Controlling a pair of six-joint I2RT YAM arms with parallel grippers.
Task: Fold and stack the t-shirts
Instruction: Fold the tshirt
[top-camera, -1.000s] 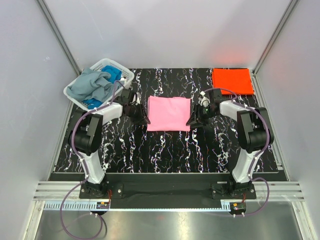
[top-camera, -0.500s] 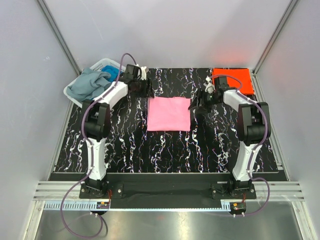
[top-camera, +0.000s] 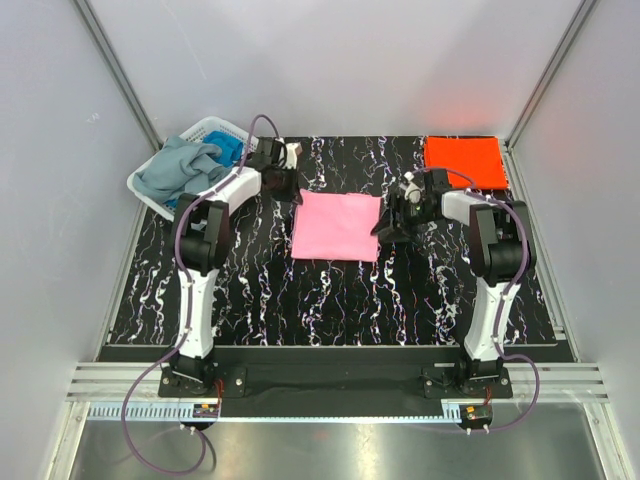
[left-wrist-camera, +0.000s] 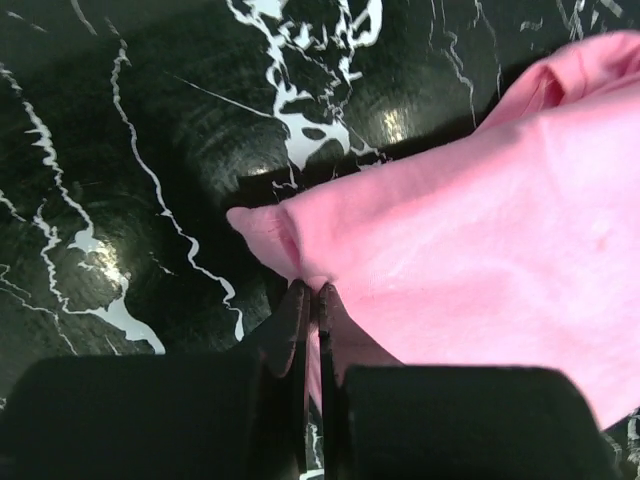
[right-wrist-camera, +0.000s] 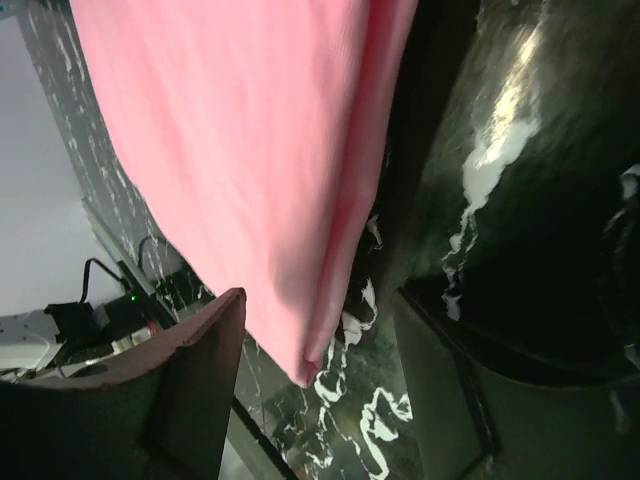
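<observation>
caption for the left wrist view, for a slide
Left jaws pinched shut on the edge of the pink shirt near its corner, over the black marbled table.

The pink t-shirt is lying folded into a neat rectangle at the middle of the table. It is resting flat, apart from its far left corner. I am pinching that corner in my left gripper, and it is standing up in a small peak. Its right edge is sitting between the spread fingers of my right gripper.

The orange-red t-shirt is lying folded flat at the far right corner.

The grey-blue t-shirt and the blue t-shirt are lying crumpled together in the basket at far left.
</observation>
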